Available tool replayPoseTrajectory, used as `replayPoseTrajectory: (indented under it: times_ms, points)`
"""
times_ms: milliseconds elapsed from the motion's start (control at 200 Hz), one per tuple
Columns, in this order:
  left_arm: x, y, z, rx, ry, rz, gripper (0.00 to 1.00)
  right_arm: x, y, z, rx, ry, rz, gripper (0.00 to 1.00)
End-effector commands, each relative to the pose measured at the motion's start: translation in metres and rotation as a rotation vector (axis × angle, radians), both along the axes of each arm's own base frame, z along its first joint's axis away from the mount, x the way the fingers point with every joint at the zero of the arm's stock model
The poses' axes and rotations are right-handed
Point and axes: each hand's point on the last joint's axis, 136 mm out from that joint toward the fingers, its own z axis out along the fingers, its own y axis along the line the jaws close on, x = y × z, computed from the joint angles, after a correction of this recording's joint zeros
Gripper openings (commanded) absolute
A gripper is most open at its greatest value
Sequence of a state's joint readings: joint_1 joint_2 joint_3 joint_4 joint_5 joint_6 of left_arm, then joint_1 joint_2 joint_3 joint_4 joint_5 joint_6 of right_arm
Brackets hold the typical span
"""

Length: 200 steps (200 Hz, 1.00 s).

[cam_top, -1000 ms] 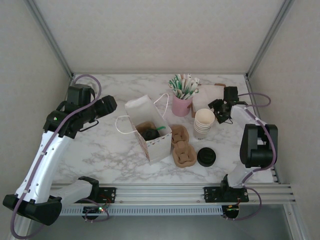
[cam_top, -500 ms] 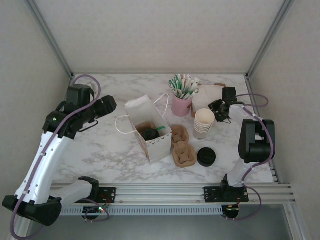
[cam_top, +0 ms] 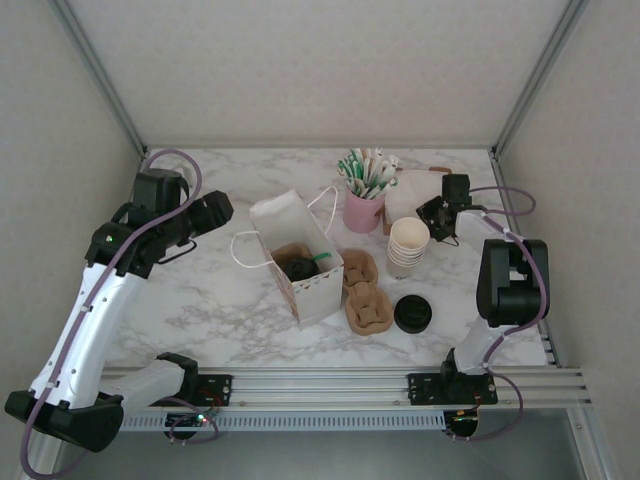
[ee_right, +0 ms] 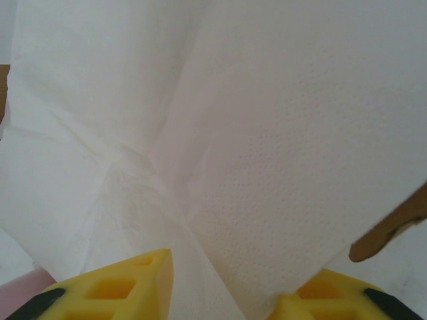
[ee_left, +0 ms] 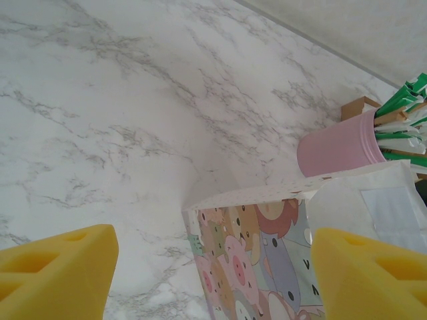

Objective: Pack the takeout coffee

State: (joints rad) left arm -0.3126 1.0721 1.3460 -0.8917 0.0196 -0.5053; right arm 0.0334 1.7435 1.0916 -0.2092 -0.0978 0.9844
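Note:
The takeout coffee point(cam_top: 299, 268) shows its black lid inside the open white paper bag point(cam_top: 318, 292), seated in a brown carrier. My left gripper point(cam_top: 216, 210) hovers left of the bag, open; in the left wrist view its yellow fingers point(ee_left: 53, 267) straddle the bag's cartoon-printed side point(ee_left: 267, 253) with a wide gap. My right gripper point(cam_top: 440, 214) is down on the white napkin stack point(cam_top: 412, 188) at the back right. In the right wrist view its fingers point(ee_right: 120, 287) stand partly closed, open around a raised fold of napkin point(ee_right: 267, 133).
A pink cup of green-and-white straws point(cam_top: 363, 205) stands behind the bag. A stack of lidless cream cups point(cam_top: 407, 245) sits beside the right gripper. A brown cup carrier point(cam_top: 365, 298) and a black lid point(cam_top: 412, 313) lie right of the bag. Bare marble lies to the left.
The right gripper has moved slightly back onto the napkins and its fingers have drawn closer together, puckering the paper. The left arm has not moved.

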Motion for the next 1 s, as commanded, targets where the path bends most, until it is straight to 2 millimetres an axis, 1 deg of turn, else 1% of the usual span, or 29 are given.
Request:
replayPoseTrajectory:
  times_ms: [0, 65, 180, 260, 385, 511, 626, 716, 791, 906, 996]
  points:
    - [-0.005, 0.002, 0.002, 0.0, -0.008, 0.012, 0.76, 0.001, -0.002, 0.001, -0.015, -0.016, -0.022, 0.35]
    - [-0.006, 0.003, 0.005, -0.004, -0.014, 0.012, 0.76, 0.0, -0.003, 0.002, -0.017, -0.018, -0.026, 0.23]
    - [-0.01, 0.004, 0.009, -0.007, -0.026, 0.013, 0.76, -0.001, -0.006, 0.018, -0.041, -0.054, -0.026, 0.04]
    - [-0.012, 0.005, 0.012, -0.008, -0.039, 0.014, 0.76, -0.001, -0.009, 0.038, -0.073, -0.097, -0.015, 0.0]
    - [-0.015, 0.006, 0.017, -0.012, -0.057, 0.013, 0.77, -0.001, -0.006, 0.075, -0.108, -0.17, 0.055, 0.0]
    - [-0.017, 0.004, 0.019, -0.015, -0.065, -0.006, 0.77, -0.006, -0.004, 0.121, -0.157, -0.274, 0.117, 0.0]
    - [-0.018, 0.002, 0.021, -0.022, -0.076, -0.022, 0.77, -0.015, -0.005, 0.17, -0.22, -0.395, 0.164, 0.0]
    - [-0.019, -0.002, 0.024, -0.032, -0.106, -0.047, 0.77, -0.025, 0.001, 0.21, -0.236, -0.498, 0.215, 0.0]
    - [-0.019, -0.002, 0.028, -0.037, -0.14, -0.055, 0.77, -0.034, 0.013, 0.245, -0.214, -0.594, 0.272, 0.0]
    - [-0.022, -0.001, 0.034, -0.032, -0.192, -0.068, 0.78, -0.053, 0.035, 0.297, -0.206, -0.734, 0.364, 0.0]
    - [-0.023, -0.001, 0.036, -0.028, -0.214, -0.075, 0.78, -0.071, 0.055, 0.332, -0.227, -0.808, 0.445, 0.0]
